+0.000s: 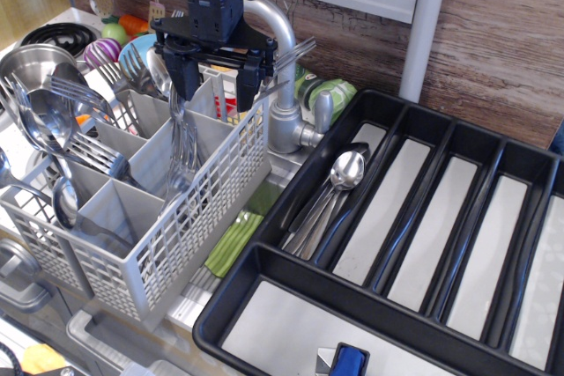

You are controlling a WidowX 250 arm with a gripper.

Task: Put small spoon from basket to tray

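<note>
One black robot hand (211,85), hanging straight down over the light grey slotted plastic cutlery basket (203,209), fingers (181,77) spread either side of a gap and lowered to the basket's rim. Open, nothing clearly pinched between them. Directly beneath, in the compartment under the hand: a cluster of slim shiny steel handles standing upright, among them what looks like the small thin-handled stainless-steel spoon (182,151); impossible to tell which handle is which, or whether a finger touches any. Left of the hand, in the neighbouring compartments: several steel forks (84,99) and larger wide-bowled steel spoons (44,125), leaning outward. Further left, behind those: a round steel bowl (26,63) and some coloured toy vegetables (119,31). Just behind and right of the hand: a curved grey metal tap (280,85), close to the basket's far corner. Well to the right and lower: the large black plastic cutlery tray (264,301) with raised rims and long grey-floored compartments. In the tray's nearest narrow compartment: a few steel spoons (339,178) lying together, bowls toward the wall. Between basket and tray, low down: a green ribbed item (233,244), partly hidden.
</note>
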